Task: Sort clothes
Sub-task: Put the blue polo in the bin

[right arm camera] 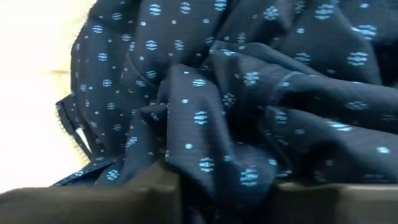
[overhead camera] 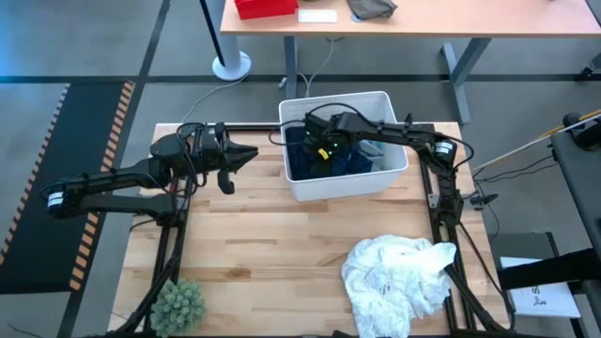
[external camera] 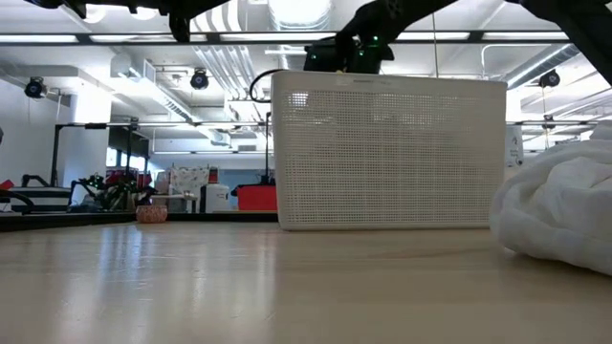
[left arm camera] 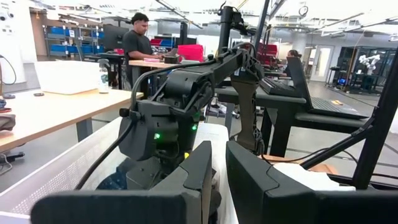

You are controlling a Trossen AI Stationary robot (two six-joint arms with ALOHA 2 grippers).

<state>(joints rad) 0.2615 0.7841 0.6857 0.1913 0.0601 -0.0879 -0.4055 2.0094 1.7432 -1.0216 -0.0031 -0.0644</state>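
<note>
1. The right claw point(overhead camera: 321, 150) reaches down into the white bin point(overhead camera: 394, 175), which stands at the middle of the bench's far edge.
2. Inside the bin lies the navy patterned garment point(right arm camera: 249, 93), dark cloth with small light-blue dots, bunched in folds.
3. In the right wrist view the cloth fills the picture and presses against the claw's dark fingers point(right arm camera: 112, 202), with a fold of it lying between them; whether the right claw is apart or clamped on the cloth I cannot tell.
4. The left claw point(overhead camera: 252, 155) hangs above the bench point(overhead camera: 263, 253) just to the left of the bin, pointing toward it, near the far edge.
5. The left wrist view shows the left claw's two fingers point(left arm camera: 199, 174) close together with a narrow gap between them and nothing held.
6. The large white garment point(overhead camera: 399, 272) lies in a crumpled heap near the bench's near right corner, well apart from the bin.
7. In the low view the white heap shows to the right of the bin's perforated wall, resting on the bench.
8. A green spiky plant point(overhead camera: 178, 305) stands at the near left corner of the bench.
9. A person point(left arm camera: 135, 40) stands at a desk in the room beyond the bench, seen in the left wrist view.
</note>
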